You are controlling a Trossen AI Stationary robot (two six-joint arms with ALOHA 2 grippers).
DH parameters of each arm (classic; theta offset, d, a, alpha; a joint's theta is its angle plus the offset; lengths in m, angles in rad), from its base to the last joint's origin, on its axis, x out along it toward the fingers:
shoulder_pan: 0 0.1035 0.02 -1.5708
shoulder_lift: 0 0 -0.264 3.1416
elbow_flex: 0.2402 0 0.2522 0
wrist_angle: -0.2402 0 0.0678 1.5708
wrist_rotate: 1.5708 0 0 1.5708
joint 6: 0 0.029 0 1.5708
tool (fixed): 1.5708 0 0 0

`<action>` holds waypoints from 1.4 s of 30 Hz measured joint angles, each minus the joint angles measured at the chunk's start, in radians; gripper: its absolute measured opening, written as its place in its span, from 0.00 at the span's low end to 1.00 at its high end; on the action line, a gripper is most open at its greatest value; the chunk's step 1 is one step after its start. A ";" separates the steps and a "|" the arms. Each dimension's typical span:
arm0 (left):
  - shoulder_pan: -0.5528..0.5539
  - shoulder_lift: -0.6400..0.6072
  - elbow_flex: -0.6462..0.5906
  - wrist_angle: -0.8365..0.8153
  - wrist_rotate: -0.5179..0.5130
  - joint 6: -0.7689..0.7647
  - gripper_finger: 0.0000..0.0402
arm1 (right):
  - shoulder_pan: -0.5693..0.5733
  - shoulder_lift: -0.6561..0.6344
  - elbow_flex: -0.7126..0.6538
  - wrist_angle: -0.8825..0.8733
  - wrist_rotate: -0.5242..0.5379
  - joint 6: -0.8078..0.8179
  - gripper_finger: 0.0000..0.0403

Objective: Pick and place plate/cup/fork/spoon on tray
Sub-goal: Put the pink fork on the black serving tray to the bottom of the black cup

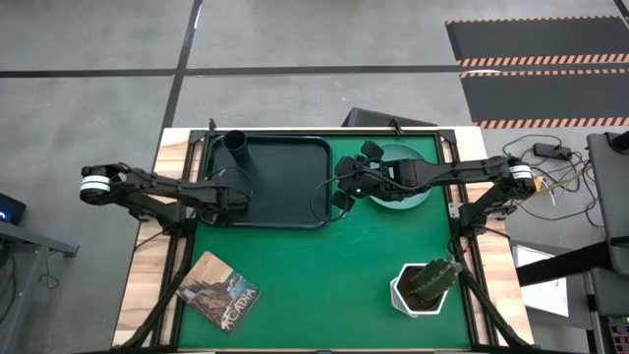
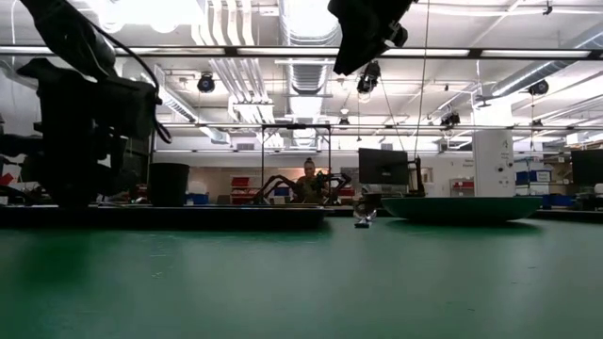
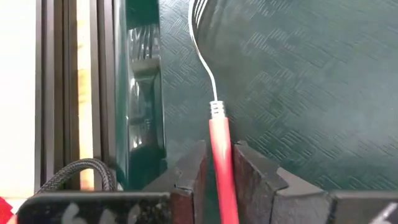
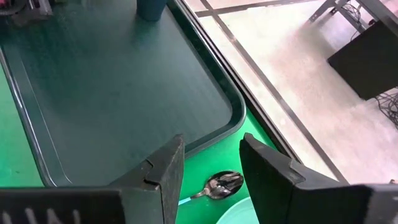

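Observation:
The black tray (image 1: 285, 187) lies at the table's far left with the black cup (image 1: 239, 147) standing in its far left corner. My left gripper (image 3: 219, 152) is low over the tray's left side (image 1: 244, 202), shut on the red-handled fork (image 3: 214, 93). The teal plate (image 1: 403, 182) rests on the green mat right of the tray. The spoon (image 4: 219, 185) lies on the mat between tray and plate. My right gripper (image 4: 211, 155) hangs open above the spoon (image 1: 344, 185), touching nothing. My left gripper pinches the fork's red handle (image 3: 219, 140) between its two fingers, a little below the metal neck. The fingers point about straight down, and the fork lies across them. Its tines (image 3: 198, 12) reach out over the tray floor; I cannot tell whether they touch it.
A white pot with a green plant (image 1: 425, 285) stands near the right front corner. A picture book (image 1: 218, 292) lies at the left front. The mat's middle (image 1: 324, 275) is bare. A person sits far behind the table (image 2: 308, 179).

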 joint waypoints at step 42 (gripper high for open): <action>-0.161 -0.354 -0.005 1.350 0.353 1.289 0.04 | 0.011 -0.008 -0.336 0.907 -0.331 -0.200 0.44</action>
